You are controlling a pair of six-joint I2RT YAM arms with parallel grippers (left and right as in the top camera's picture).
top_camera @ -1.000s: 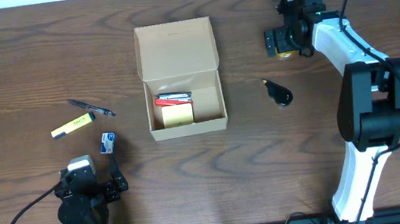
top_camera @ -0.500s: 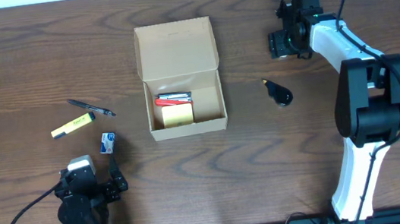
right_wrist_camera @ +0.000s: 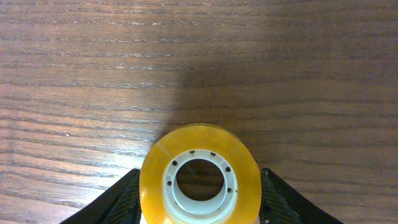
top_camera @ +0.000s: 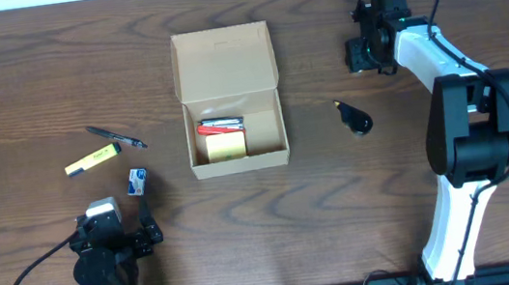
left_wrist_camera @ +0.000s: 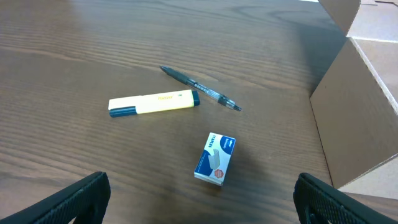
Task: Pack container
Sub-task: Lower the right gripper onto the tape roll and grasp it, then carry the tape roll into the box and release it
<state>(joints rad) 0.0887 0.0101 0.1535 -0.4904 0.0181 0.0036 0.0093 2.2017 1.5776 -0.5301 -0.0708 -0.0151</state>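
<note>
The container [top_camera: 238,163] is a tan cardboard box, open, with its flap lid [top_camera: 223,59] laid back; it stands at mid table. Inside lie a red item [top_camera: 220,125] and a yellow pad [top_camera: 226,146]. The box's side also shows in the left wrist view [left_wrist_camera: 354,124]. My right gripper [top_camera: 370,53] is at the far right of the table, its fingers [right_wrist_camera: 199,198] pressed on both sides of a yellow tape roll [right_wrist_camera: 199,155]. My left gripper [top_camera: 145,226] is open and empty near the front left [left_wrist_camera: 199,202].
A yellow highlighter [top_camera: 92,159] [left_wrist_camera: 153,103], a dark pen [top_camera: 117,138] [left_wrist_camera: 200,89] and a small blue staples box [top_camera: 138,182] [left_wrist_camera: 215,159] lie left of the box. A small black object [top_camera: 357,118] lies right of it.
My right gripper has lowered slightly and narrowed over the tape roll, which no longer shows from overhead. The left arm has not moved.
</note>
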